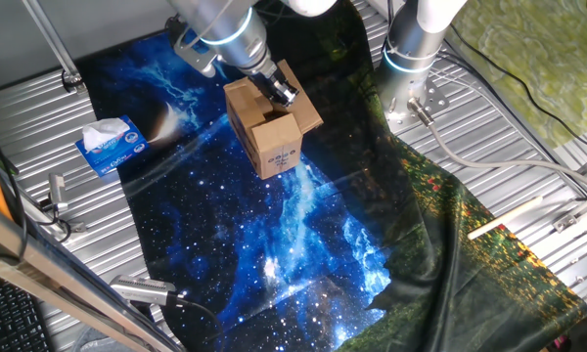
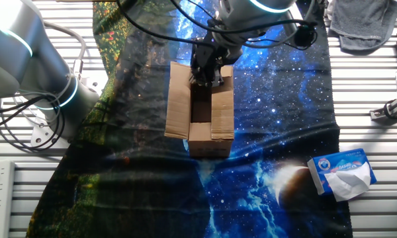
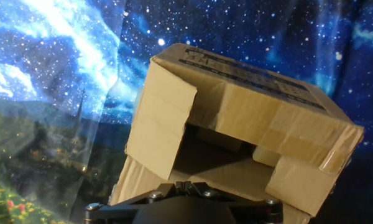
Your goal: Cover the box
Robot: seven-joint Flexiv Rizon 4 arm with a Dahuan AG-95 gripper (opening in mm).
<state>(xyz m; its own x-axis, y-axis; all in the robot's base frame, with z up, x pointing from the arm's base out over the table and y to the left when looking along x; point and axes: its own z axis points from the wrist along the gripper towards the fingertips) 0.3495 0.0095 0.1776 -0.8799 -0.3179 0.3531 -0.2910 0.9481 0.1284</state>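
Observation:
The box (image 1: 269, 137) is a small brown carton standing on the starry blue cloth, its printed side (image 1: 280, 155) facing the table's front. Its top is partly open: one long flap (image 2: 178, 99) stands out to the side, another (image 2: 222, 106) leans over the dark opening. My gripper (image 1: 280, 92) hangs right over the far end of the box top (image 2: 208, 74), fingertips at flap level. In the hand view the box (image 3: 236, 118) fills the centre and right of the frame, with two flaps folded in and a gap between them. The gripper (image 3: 184, 186) is shut, fingers pressed together with nothing between them.
A blue and white tissue box (image 1: 112, 145) (image 2: 344, 173) lies on the cloth's edge. A second arm's base (image 1: 409, 59) (image 2: 36, 63) stands beside the cloth with cables. A grey rag (image 2: 364, 23) and small tools (image 2: 389, 110) lie on the metal table.

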